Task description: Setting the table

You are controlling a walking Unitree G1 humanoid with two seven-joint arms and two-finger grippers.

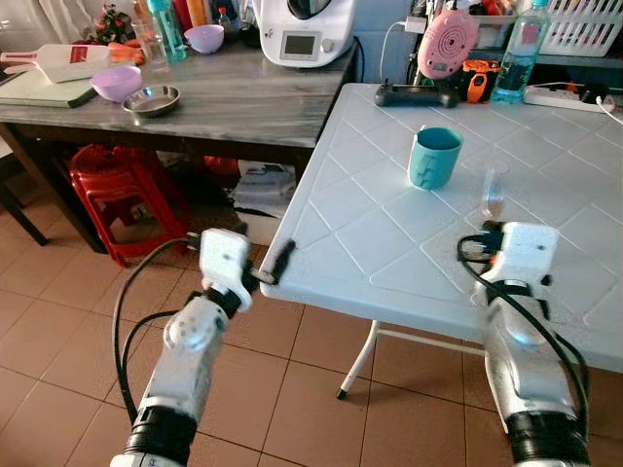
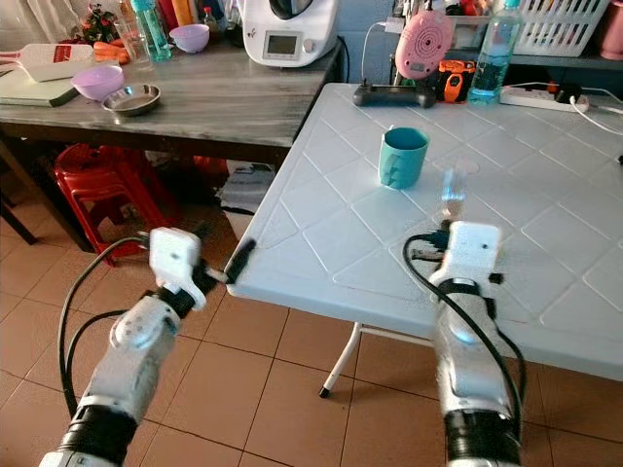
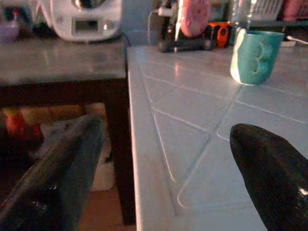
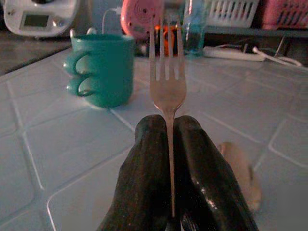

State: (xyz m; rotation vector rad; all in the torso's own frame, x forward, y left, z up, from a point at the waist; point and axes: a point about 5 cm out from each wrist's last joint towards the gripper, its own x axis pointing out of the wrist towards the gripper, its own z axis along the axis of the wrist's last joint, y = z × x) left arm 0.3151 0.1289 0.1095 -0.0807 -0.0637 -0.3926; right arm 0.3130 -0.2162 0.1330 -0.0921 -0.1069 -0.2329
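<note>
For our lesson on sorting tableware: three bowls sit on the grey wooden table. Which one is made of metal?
The shiny metal bowl at the table's front edge. It sits beside the nearer purple bowl; the second purple bowl stands farther back.

mug (image 1: 434,156) on the table (image 1: 370,233), bottle (image 1: 513,53) behind it, fork (image 1: 494,192) right of the mug, stool (image 1: 122,195) under the counter (image 1: 224,97)

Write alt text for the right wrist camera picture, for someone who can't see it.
The right gripper has its two black fingers shut on a silver fork, tines pointing up, above a white table. Behind it stands a teal mug, with a pink gadget and a water bottle beyond.
</note>
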